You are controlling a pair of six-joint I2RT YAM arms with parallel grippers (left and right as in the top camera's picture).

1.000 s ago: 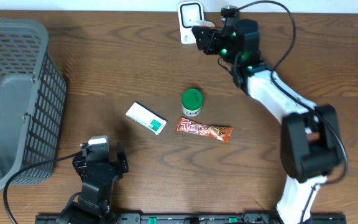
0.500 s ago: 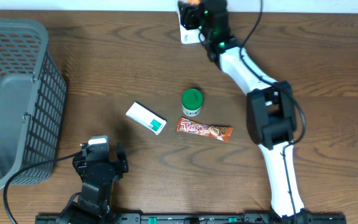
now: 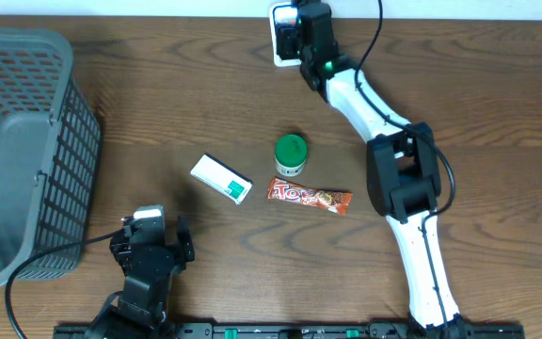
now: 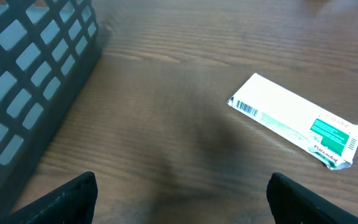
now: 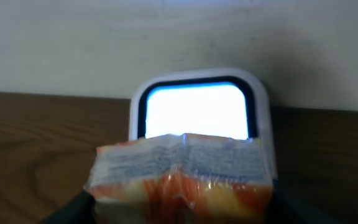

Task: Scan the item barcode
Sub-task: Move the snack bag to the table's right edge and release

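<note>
Two arms at the table point(image 3: 497, 94); entries run from the robot's edge outward.

Left gripper point(image 4: 182, 208): hovers low over bare wood at the near edge. Fingers point(image 4: 73, 199) stand wide apart, nothing between them.

White and green box point(image 4: 294, 121): lies flat just beyond the left gripper, lengthwise at a slant. Small barcode printed at its white end, on the long side facing the left gripper. Not touched by either arm.

Red candy bar point(image 3: 310, 196): flat on the wood, right of the box, close to it but apart.

Green-lidded jar point(image 3: 290, 153): upright, just behind the candy bar; whether the two touch cannot be told from overhead.

Grey mesh basket point(image 3: 73, 122): on the left side of the table, well apart from the three items.

Right arm: stretched across the table to the far edge.

Right gripper point(image 5: 179, 208): fingers clamped on an orange and white packet point(image 5: 179, 165), one dark finger showing at each lower corner of the wrist view. The crimped top seam of the packet points toward the scanner point(image 5: 197, 106).

Scanner: white housing, upright at the far table edge against the pale wall point(image 5: 179, 31); its window glows bluish white. The packet is held right before the window, covering its lower edge in the wrist view. Contact between packet and scanner cannot be determined. No barcode on the packet can be made out.
</note>
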